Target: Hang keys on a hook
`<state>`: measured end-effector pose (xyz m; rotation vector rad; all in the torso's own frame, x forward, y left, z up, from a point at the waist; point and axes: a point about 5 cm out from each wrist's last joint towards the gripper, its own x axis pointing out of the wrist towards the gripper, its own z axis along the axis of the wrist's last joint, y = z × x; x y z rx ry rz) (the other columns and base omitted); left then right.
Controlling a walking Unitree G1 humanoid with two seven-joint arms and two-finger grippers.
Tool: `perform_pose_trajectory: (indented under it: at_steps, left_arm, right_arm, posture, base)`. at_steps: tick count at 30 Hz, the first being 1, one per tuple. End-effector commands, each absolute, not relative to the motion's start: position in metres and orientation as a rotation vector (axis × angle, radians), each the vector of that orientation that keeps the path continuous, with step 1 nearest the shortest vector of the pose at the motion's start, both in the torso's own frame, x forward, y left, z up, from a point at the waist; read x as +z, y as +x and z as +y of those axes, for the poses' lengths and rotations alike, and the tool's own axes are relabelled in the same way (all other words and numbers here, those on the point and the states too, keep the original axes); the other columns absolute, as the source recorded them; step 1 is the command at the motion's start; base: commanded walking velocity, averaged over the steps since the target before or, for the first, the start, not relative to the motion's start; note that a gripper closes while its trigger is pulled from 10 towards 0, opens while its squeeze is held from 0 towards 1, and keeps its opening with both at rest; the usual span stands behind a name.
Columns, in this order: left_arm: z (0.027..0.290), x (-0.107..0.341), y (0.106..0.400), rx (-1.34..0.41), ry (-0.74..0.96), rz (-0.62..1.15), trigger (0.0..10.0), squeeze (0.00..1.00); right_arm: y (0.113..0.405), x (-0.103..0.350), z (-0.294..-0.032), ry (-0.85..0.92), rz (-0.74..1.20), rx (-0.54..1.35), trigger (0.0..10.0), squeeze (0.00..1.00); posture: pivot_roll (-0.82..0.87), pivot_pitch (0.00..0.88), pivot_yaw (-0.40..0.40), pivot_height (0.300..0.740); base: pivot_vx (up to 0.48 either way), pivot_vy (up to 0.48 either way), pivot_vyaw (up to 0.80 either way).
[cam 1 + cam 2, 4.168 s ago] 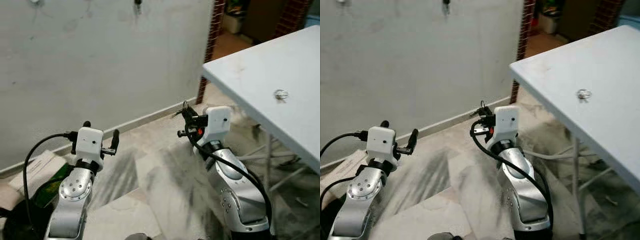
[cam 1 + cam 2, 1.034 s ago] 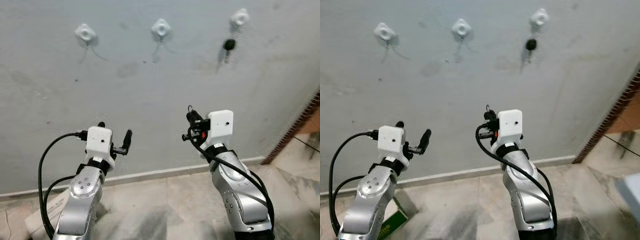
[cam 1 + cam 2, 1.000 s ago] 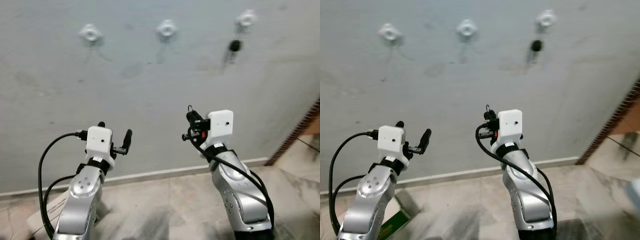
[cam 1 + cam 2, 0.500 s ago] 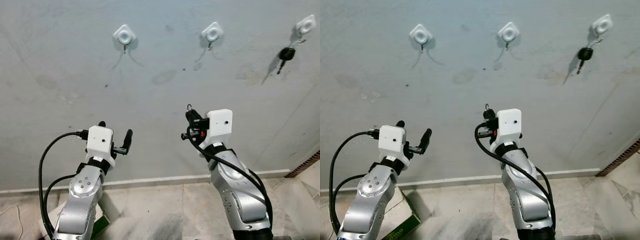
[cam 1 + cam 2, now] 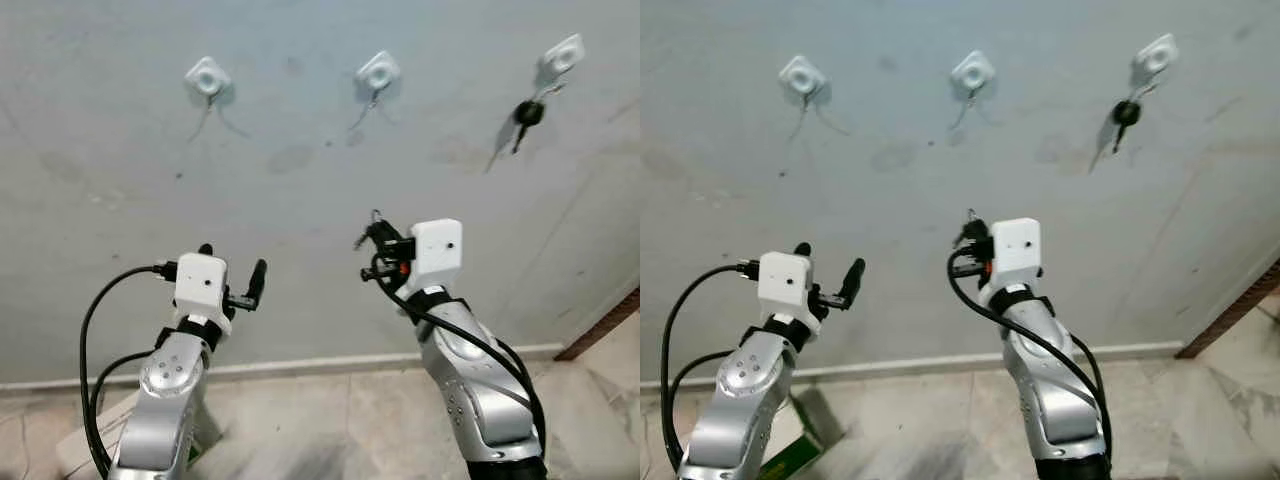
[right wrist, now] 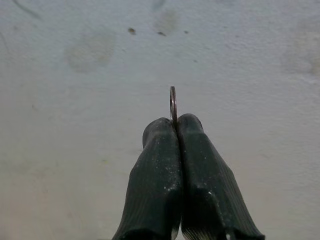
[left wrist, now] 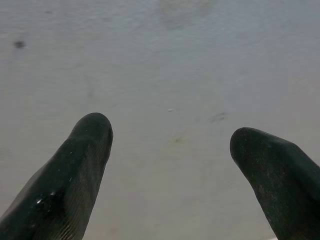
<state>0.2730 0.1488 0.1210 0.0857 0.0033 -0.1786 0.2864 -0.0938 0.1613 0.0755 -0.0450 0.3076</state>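
Note:
My right gripper [image 5: 374,240] is shut on a key ring [image 6: 172,102], whose thin metal loop sticks up past the fingertips [image 6: 161,131]. It is held in front of a grey wall, below the middle white hook [image 5: 376,72]. Two more white hooks are on the wall: an empty one at the left [image 5: 206,76], and one at the right [image 5: 561,56] with a black key [image 5: 524,113] hanging from it. My left gripper [image 5: 232,272] is open, with nothing between its fingers [image 7: 82,165], lower and to the left.
A white skirting strip [image 5: 300,365] runs along the foot of the wall above a marbled tile floor [image 5: 330,430]. A brick-coloured edge [image 5: 600,325] shows at the far right. A box [image 5: 790,455] lies on the floor by my left arm.
The view has shifted since half a second ago, so the hooks sit further left in the picture. Both grippers hold much the same pose, the right one still on the key ring.

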Motion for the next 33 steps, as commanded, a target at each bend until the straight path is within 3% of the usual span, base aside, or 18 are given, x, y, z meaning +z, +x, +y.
perform_pose_trajectory:
  at_steps: [1, 33]
  left_arm:
    - [0.1536, 0.1214, 0.2716, -0.173, 0.092, 0.004, 10.0, 0.00]
    - [0.1597, 0.1239, 0.2685, -0.143, 0.082, -0.014, 10.0, 0.00]
  right_arm:
    - [0.2855, 0.1653, -0.0862, 0.082, -0.059, 0.332, 10.0, 0.00]
    - [0.2830, 0.1645, -0.0841, 0.091, -0.060, 0.355, 10.0, 0.00]
  posture:
    - [0.05, 0.102, 0.059, 0.740]
    - [0.05, 0.101, 0.058, 0.740]
  base:
    - [0.000, -0.454, 0.00]
    - [0.000, -0.020, 0.00]
